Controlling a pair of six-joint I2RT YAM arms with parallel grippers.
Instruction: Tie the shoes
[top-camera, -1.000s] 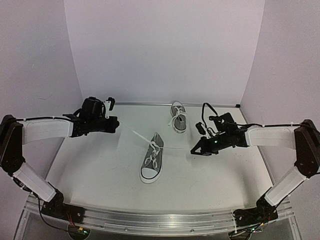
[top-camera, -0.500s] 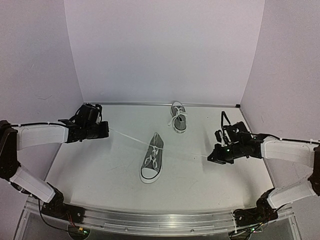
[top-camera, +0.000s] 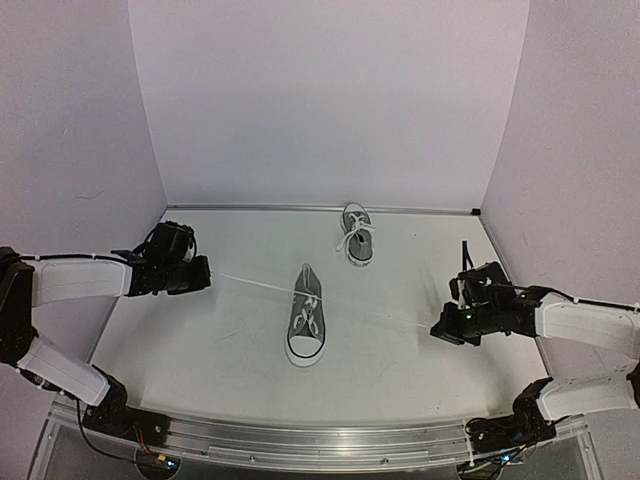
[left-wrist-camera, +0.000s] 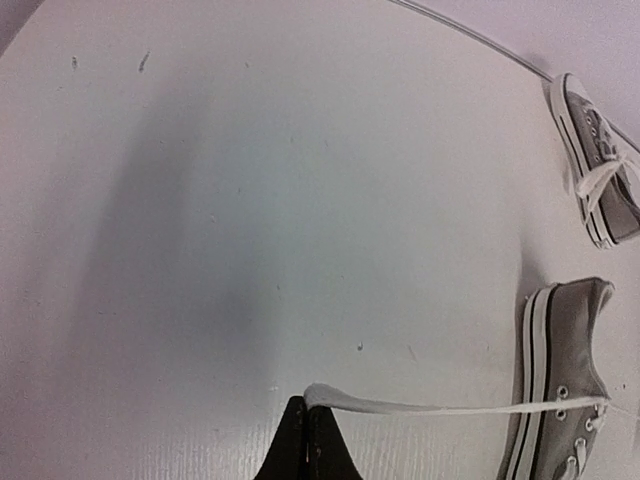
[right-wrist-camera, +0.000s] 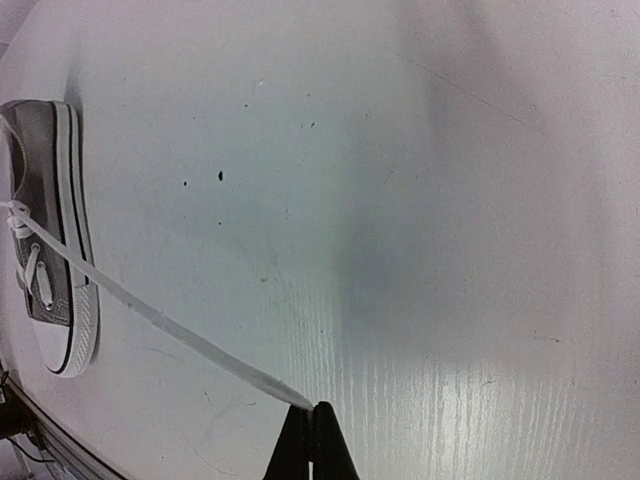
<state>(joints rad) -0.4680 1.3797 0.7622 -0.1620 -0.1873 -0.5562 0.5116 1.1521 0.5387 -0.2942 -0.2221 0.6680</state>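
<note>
The left pincer (top-camera: 206, 274) and right pincer (top-camera: 438, 328) each clamp a lace (top-camera: 250, 284) end, stretched taut over the worktop (top-camera: 200, 350). The near shoe (top-camera: 306, 318) lies midway between them. The far shoe (top-camera: 356, 234) sits beyond, clear of both laces.

A white bench (top-camera: 400, 360) is boxed in on three sides by pale lilac walls (top-camera: 330, 100). A thin metal strip (top-camera: 260, 207) is run along the back edge and an aluminium rail (top-camera: 300, 440) along the front. A few dark specks (right-wrist-camera: 220, 176) can be spotted on the surface.
</note>
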